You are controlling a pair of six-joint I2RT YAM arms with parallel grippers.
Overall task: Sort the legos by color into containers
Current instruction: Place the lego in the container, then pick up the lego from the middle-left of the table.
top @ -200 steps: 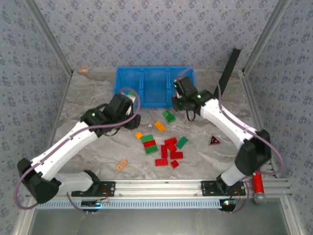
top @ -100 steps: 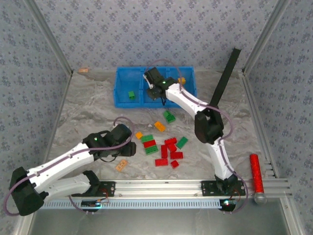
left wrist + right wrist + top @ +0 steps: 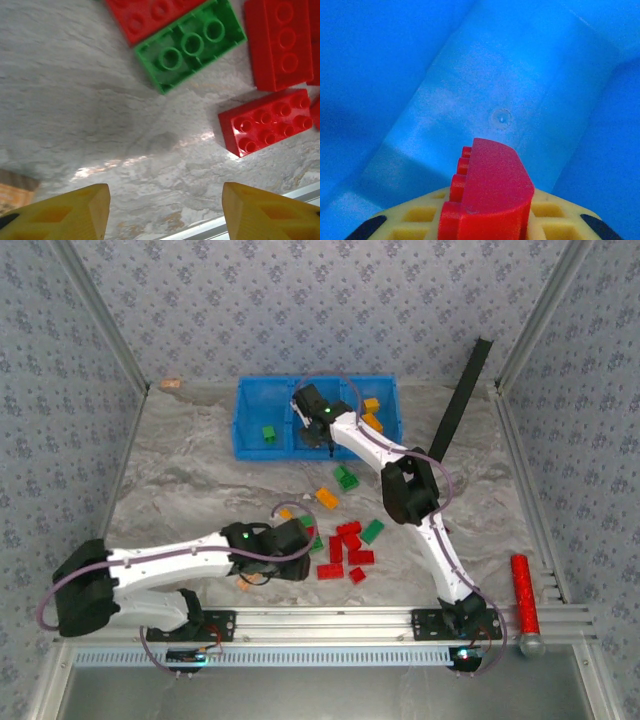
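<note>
- The left arm lies low across the near side of the worktop (image 3: 180,470), and the left gripper (image 3: 162,200) hangs over bare marble at the left edge of the loose pile
- Its yellow fingers (image 3: 75,212) are spread wide with nothing between them
- A peach flat piece (image 3: 15,192) lies just beside the left finger
- Beyond the fingers in the left wrist view, an upturned green brick (image 3: 190,45) lies hollow side up against a red plate-like brick (image 3: 150,15)
- To their right a studded red brick (image 3: 270,122) and a longer red brick (image 3: 280,42) lie close together
- The blue bin tray (image 3: 255,448) stands at the far side of the worktop, and its left compartment holds one sorted green brick (image 3: 268,433)
- The right arm reaches into the tray's middle compartment, where the right gripper (image 3: 487,220) is clamped on a held red brick (image 3: 487,190)
- That brick is upright between the yellow pads (image 3: 420,215) over the blue floor, and I cannot tell whether it touches the floor
- Loose legos lie between the arms: an orange brick (image 3: 327,498), a green pair (image 3: 346,478), a single green brick (image 3: 372,531) and a red cluster (image 3: 348,545)
- The right compartment holds two orange-yellow bricks (image 3: 371,405)
- A red cylinder (image 3: 523,605) lies at the near right edge, well apart from the pile
</note>
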